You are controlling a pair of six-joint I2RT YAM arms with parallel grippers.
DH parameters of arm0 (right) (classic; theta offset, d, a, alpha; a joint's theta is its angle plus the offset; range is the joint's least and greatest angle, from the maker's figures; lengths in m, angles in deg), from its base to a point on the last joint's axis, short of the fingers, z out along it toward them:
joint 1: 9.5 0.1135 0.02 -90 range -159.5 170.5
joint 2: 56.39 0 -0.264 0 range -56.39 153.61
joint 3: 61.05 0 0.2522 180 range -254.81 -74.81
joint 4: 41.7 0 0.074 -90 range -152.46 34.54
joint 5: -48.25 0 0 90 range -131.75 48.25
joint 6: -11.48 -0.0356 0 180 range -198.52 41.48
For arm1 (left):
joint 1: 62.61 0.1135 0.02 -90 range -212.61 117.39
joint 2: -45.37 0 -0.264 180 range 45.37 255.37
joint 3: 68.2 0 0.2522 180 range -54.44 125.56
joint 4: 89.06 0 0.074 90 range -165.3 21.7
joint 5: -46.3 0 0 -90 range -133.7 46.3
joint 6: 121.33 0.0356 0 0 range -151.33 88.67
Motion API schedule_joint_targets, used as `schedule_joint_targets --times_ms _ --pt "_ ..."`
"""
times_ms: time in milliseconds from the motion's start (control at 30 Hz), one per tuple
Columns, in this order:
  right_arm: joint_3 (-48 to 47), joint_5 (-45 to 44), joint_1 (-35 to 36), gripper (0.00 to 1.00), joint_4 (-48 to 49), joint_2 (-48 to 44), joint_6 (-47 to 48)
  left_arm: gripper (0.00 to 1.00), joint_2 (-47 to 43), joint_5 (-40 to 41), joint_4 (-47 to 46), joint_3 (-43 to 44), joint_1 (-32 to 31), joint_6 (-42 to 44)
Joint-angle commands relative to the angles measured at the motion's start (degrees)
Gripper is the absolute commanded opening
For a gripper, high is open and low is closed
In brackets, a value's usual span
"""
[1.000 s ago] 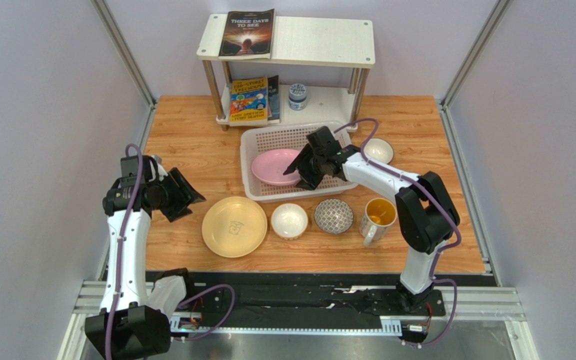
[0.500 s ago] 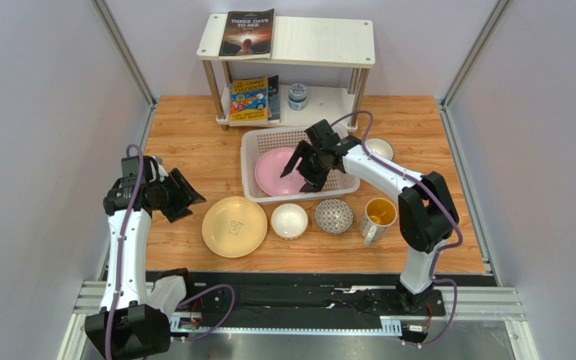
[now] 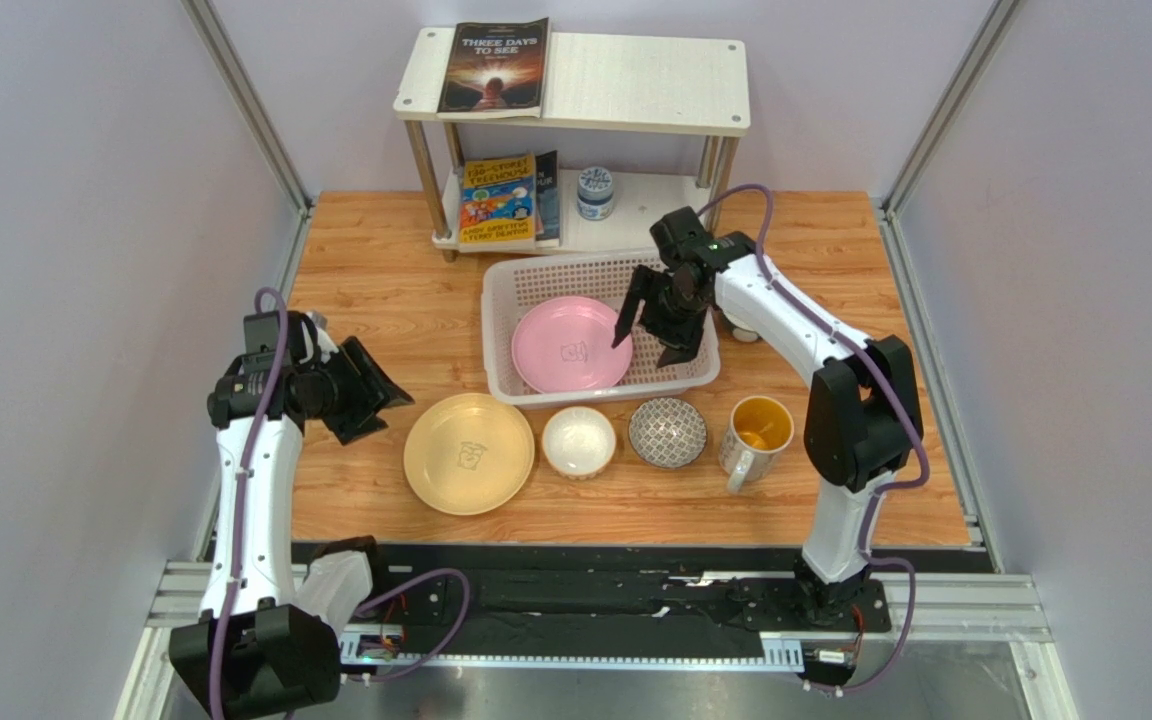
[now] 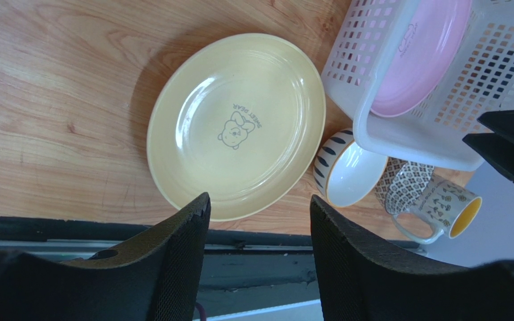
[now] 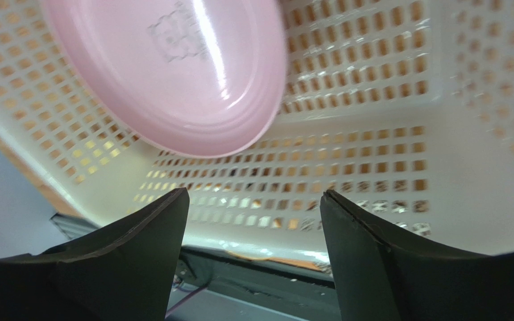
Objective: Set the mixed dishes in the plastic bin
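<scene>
Lying inside the plastic bin (image 3: 537, 278), the pink plate (image 3: 572, 344) touches no gripper. Just beside it, the right gripper (image 3: 650, 333) has its jaws apart and empty. The left gripper (image 3: 372, 393), also apart and empty, hovers near the pale yellow plate (image 3: 468, 452) on the surface (image 3: 387, 270).

A white two-tier shelf (image 3: 642, 83) is set at the far edge of a wooden table (image 3: 372, 285). On the left end of the shelf's top board a dark book (image 3: 495, 65) titled "Three Days to See" is laid flat. On the shelf's lower board a yellow illustrated book (image 3: 498, 198) is propped at the left. A darker book (image 3: 548, 192) is stood just beside it, and a small blue-and-white jar (image 3: 594, 192) is placed to their right.
</scene>
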Motion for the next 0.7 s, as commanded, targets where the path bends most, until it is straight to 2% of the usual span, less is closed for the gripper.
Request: schedule_joint_targets --times_ms 0,233,300,400,533,667 --pt "0.30 -2.83 -0.81 0.77 -6.04 1.48 6.19 0.62 -0.05 -0.70 -1.02 0.48 0.16 0.96" --pt "10.58 -0.90 -0.72 0.76 -1.91 -4.67 3.56 0.59 0.22 -0.70 -1.81 -0.05 0.17 0.96" --pt "13.65 1.21 -0.46 0.76 -0.33 -6.86 2.34 0.59 -0.57 1.58 -1.63 0.99 -0.01 0.70" --pt "15.51 -0.98 -0.19 0.76 1.25 -10.90 1.19 0.61 0.21 6.94 -1.54 2.23 -0.01 0.87" --pt "11.50 -4.67 -0.28 0.77 1.35 -12.41 2.41 0.61 8.89 7.21 -0.76 1.27 -0.10 3.68" --pt "6.22 -5.55 -0.46 0.76 0.91 -9.78 4.08 0.62 9.36 7.83 -1.81 -1.11 -0.01 5.01"
